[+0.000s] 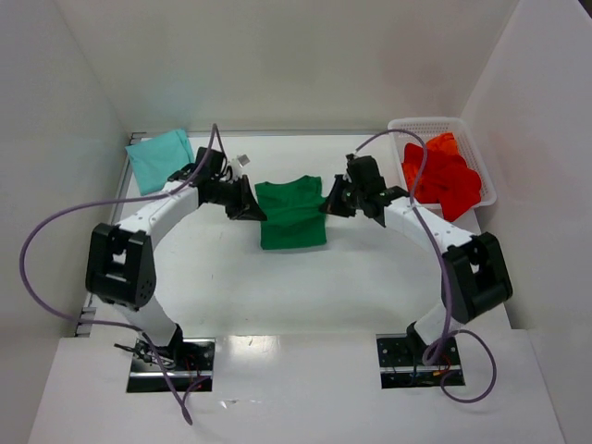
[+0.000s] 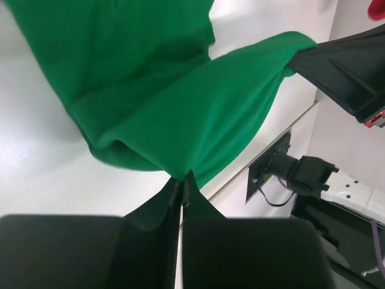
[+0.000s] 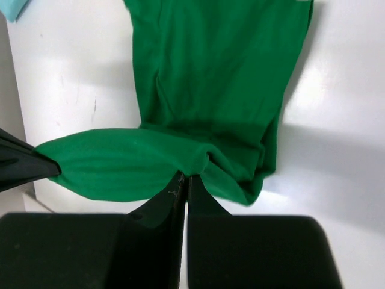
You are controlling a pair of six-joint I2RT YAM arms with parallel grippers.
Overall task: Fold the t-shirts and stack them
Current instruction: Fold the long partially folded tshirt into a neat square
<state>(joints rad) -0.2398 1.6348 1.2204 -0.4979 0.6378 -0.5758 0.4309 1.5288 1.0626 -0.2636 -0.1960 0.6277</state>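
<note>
A dark green t-shirt (image 1: 292, 215) lies partly folded in the middle of the table, its near edge lifted between both grippers. My left gripper (image 1: 250, 205) is shut on the green t-shirt's (image 2: 180, 114) left near edge, and my right gripper (image 1: 331, 202) is shut on the right near edge of the green t-shirt (image 3: 210, 78). The cloth stretches taut between the two sets of jaws. A pale teal t-shirt (image 1: 159, 158) lies folded at the far left corner. Red t-shirts (image 1: 444, 176) are piled in the white basket (image 1: 412, 125) at the far right.
White walls close in the table at the back and both sides. The arm bases (image 1: 171, 356) are bolted at the near edge. A purple cable (image 1: 55, 222) loops out from the left arm.
</note>
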